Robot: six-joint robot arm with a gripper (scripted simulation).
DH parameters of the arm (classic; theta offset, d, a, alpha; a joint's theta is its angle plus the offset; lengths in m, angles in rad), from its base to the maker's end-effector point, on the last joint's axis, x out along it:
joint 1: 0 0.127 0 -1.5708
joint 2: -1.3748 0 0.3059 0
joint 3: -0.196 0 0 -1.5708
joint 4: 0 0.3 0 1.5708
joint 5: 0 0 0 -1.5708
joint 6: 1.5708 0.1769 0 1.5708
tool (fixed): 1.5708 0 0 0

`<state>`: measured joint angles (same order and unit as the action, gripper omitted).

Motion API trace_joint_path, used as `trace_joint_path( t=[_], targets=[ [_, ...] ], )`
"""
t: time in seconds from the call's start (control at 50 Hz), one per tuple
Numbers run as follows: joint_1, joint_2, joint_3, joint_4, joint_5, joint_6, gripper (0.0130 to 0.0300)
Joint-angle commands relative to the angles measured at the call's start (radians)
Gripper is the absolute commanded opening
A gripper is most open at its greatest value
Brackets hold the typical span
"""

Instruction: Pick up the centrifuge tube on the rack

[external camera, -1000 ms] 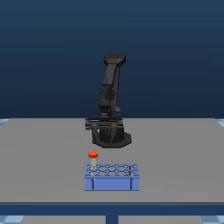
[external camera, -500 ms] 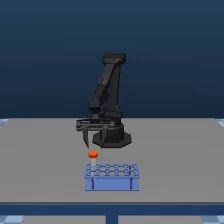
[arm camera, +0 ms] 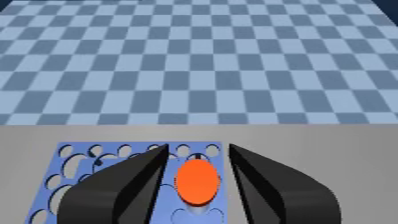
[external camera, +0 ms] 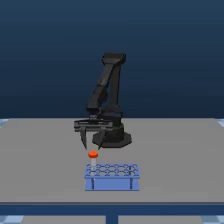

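The light-blue rack (external camera: pixel 112 177) stands near the table's front edge in the exterior view. The centrifuge tube's orange-red cap (external camera: pixel 93 154) sticks up from the rack's back corner on the exterior view's left; its body is hard to make out. My gripper (external camera: pixel 91 145) hangs open just above the cap, fingers pointing down on either side. In the wrist view the orange cap (arm camera: pixel 197 181) lies between my two dark fingers (arm camera: pixel 124 192), over the rack (arm camera: pixel 75 165), with gaps on both sides.
The arm's black base (external camera: pixel 114 137) sits on the grey table (external camera: pixel 45 165) behind the rack. A checkered blue floor (arm camera: pixel 195 60) lies beyond the table's edge in the wrist view.
The arm has swung the gripper left in the exterior view, from in front of its base to just above the orange cap. The tube and rack have not moved.
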<state>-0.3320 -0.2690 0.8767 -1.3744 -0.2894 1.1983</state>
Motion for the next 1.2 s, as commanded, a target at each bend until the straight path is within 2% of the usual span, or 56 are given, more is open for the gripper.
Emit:
trace_joint_path(
  t=[0.02, 0.4, 0.76, 1.2],
  targets=[
    [0.002, 0.0, 0.006, 0.025, -0.002, -0.027, 0.03],
    [0.003, 0.021, 0.024, 0.146, -0.012, -0.154, 0.03],
    [0.003, 0.066, 0.051, 0.347, -0.044, -0.365, 0.03],
    [0.003, 0.097, 0.066, 0.453, -0.07, -0.478, 0.03]
  ],
)
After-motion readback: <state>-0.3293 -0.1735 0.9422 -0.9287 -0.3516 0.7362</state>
